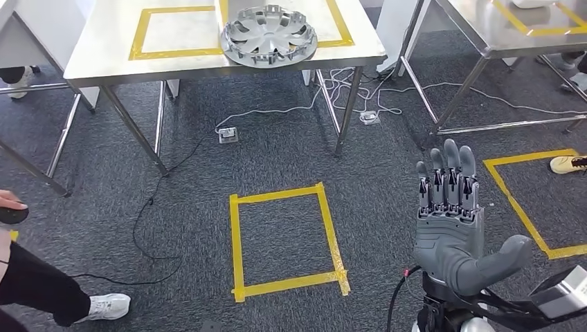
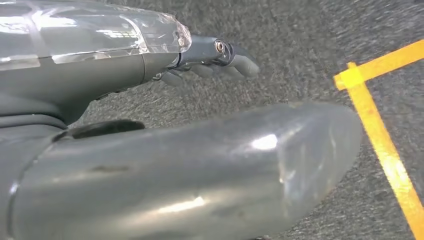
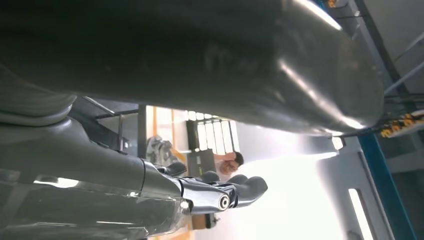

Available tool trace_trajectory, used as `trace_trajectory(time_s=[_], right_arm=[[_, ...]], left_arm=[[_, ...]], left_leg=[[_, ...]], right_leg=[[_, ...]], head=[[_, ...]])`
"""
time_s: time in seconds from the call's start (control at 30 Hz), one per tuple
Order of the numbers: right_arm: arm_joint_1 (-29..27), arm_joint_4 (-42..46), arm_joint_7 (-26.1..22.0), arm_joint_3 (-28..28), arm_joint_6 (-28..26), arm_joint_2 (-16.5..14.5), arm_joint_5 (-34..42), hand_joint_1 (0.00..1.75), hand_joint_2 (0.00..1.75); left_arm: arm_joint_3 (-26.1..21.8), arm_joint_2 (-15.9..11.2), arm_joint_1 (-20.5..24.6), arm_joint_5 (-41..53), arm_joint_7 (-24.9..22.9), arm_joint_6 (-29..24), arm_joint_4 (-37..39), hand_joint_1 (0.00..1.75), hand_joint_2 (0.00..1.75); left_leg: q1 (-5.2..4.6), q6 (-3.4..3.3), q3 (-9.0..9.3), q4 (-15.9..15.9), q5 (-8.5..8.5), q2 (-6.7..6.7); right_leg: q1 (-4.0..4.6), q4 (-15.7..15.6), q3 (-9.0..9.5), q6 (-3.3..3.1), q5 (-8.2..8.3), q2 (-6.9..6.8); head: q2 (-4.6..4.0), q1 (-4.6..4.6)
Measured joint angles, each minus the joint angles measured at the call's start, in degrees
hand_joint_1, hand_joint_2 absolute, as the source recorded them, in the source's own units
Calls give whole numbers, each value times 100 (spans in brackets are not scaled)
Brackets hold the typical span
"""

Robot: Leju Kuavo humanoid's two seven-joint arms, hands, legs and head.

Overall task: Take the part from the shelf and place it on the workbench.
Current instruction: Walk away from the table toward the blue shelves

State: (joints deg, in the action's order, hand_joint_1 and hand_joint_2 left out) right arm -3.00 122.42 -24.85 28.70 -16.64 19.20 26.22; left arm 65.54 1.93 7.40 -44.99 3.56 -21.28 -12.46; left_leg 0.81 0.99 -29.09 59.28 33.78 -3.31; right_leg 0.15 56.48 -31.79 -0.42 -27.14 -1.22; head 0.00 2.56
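The part, a silver hubcap [image 1: 268,36], lies flat on a steel workbench [image 1: 104,48] at the far side, overlapping a yellow tape outline. My right hand [image 1: 453,221] is raised low on the right, palm up with fingers straight and together, thumb out to the side, holding nothing. It is well short of the bench. In the right wrist view the right hand [image 3: 150,150] is empty, its fingers [image 3: 240,187] stretched out. In the left wrist view my left hand [image 2: 165,160] hangs over grey carpet with its fingers [image 2: 220,62] extended and empty.
A yellow tape square [image 1: 285,238] marks the carpet ahead, with another [image 1: 533,200] at the right. Cables and a floor socket [image 1: 228,135] lie under the bench. A person's leg and shoe [image 1: 104,306] are at the left. A second steel table [image 1: 512,28] stands at the back right.
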Motion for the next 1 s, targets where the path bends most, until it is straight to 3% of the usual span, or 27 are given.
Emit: trace_trajectory(time_s=[0.07, 0.13, 0.17, 0.23, 0.3, 0.37, 0.43, 0.47, 0.5, 0.57, 0.63, 0.67, 0.7, 0.73, 0.77, 0.83, 0.87, 0.93, 0.97, 1.0], right_arm=[[16, -10, -35, 3, 75, -60, 2, 0, 0], [28, -43, -56, 7, 165, -129, 14, 0, 0], [44, -64, -60, 11, 211, -167, 12, 0, 0], [113, -108, -59, 23, 302, -246, -19, 0, 0], [185, -152, -60, 35, 363, -330, -45, 0, 0], [212, -207, -87, 50, 410, -412, -17, 0, 0], [207, -271, -155, 71, 474, -475, 75, 0, 0], [199, -299, -189, 81, 506, -495, 122, 0, 0], [201, -325, -213, 90, 535, -503, 150, 0, 0], [213, -366, -231, 107, 570, -512, 158, 0, 0], [214, -406, -231, 122, 581, -519, 145, 0, 0], [208, -425, -231, 128, 582, -523, 140, 0, 0], [203, -442, -230, 133, 582, -526, 137, 0, 0], [199, -455, -230, 137, 582, -528, 137, 0, 0], [198, -463, -230, 139, 582, -530, 136, 0, 0], [201, -474, -230, 141, 583, -534, 135, 0, 0], [199, -478, -230, 142, 584, -535, 134, 0, 0], [191, -487, -230, 142, 585, -536, 134, 0, 0], [181, -491, -230, 143, 585, -539, 134, 0, 0], [184, -495, -231, 143, 586, -546, 133, 0, 0]], left_arm=[[-1, -17, 0, -20, -6, 2, 0, 0, 0], [-2, -44, -20, -58, -31, 3, 2, 0, 0], [-2, -60, -28, -84, -39, 5, 5, 0, 0], [-5, -93, -32, -132, -38, 22, 11, 0, 0], [-13, -120, -34, -166, -28, 44, 14, 0, 0], [-34, -136, -44, -197, -2, 53, 19, 0, 0], [-63, -149, -53, -219, 31, 54, 26, 0, 0], [-78, -154, -54, -224, 36, 54, 31, 0, 0], [-90, -157, -52, -225, 35, 54, 34, 0, 0], [-103, -168, -58, -226, 23, 55, 40, 0, 0], [-105, -188, -72, -226, 10, 56, 48, 0, 0], [-105, -198, -74, -226, 7, 56, 52, 0, 0], [-106, -205, -71, -226, 5, 56, 54, 0, 0], [-106, -207, -63, -226, 5, 56, 54, 0, 0], [-106, -206, -54, -226, 5, 56, 53, 0, 0], [-106, -203, -33, -225, 5, 56, 51, 0, 0], [-106, -202, -27, -225, 5, 56, 51, 0, 0], [-106, -198, -20, -224, 5, 56, 50, 0, 0], [-107, -196, -15, -223, 5, 56, 50, 0, 0], [-107, -196, -10, -222, 7, 56, 50, 0, 0]], left_leg=[[6, 1, -295, 593, 291, 334], [5, -1, -681, 1253, 477, 383], [5, 3, -792, 1370, 421, 378], [16, 11, -740, 1030, 5, 425], [56, 10, -518, 432, -345, 741], [73, -1, -407, 170, -371, 944], [61, -26, -385, 120, -352, 801], [66, -47, -372, 101, -357, 712], [74, -71, -358, 83, -359, 611], [78, -113, -337, 65, -348, 380], [71, -123, -331, 65, -325, 141], [71, -117, -325, 65, -313, 36], [72, -107, -313, 66, -300, -57], [74, -93, -293, 65, -285, -135], [75, -78, -271, 61, -271, -199], [61, -39, -242, 50, -252, -299], [53, -15, -235, 40, -252, -341], [46, 47, -194, -6, -264, -436], [53, 79, -163, -15, -243, -384], [61, 98, -164, 36, -184, -227]], right_leg=[[-6, -66, 32, -56, 12, 78], [13, -49, 30, -84, 1, 186], [19, -27, 30, -92, -12, 251], [15, 43, 31, -83, -52, 401], [-1, 152, 0, -37, -115, 539], [-24, 235, -78, 28, -142, 676], [-48, 257, -147, 90, -126, 815], [-44, 283, -174, 118, -141, 772], [-35, 384, -233, 152, -203, 655], [-28, 933, -507, 224, -490, 308], [-62, 1666, -875, 281, -778, 163], [-79, 1840, -964, 295, -792, 142], [-93, 1796, -943, 299, -693, 125], [-100, 1522, -805, 291, -500, 92], [-97, 1111, -600, 271, -284, 15], [-42, 434, -251, 203, -65, -194], [-12, 282, -183, 165, -56, -262], [23, 210, -175, 85, -74, -225], [18, 165, -150, 44, -53, -177], [8, 106, -115, -3, -25, -130]], head=[[0, -55], [0, -85], [0, -93], [0, -112], [0, -132], [0, -131], [0, -123], [0, -109], [0, -81], [0, 2], [0, 46], [0, 51], [0, 57], [0, 62], [0, 68], [0, 79], [0, 83], [0, 87], [0, 84], [0, 71]])
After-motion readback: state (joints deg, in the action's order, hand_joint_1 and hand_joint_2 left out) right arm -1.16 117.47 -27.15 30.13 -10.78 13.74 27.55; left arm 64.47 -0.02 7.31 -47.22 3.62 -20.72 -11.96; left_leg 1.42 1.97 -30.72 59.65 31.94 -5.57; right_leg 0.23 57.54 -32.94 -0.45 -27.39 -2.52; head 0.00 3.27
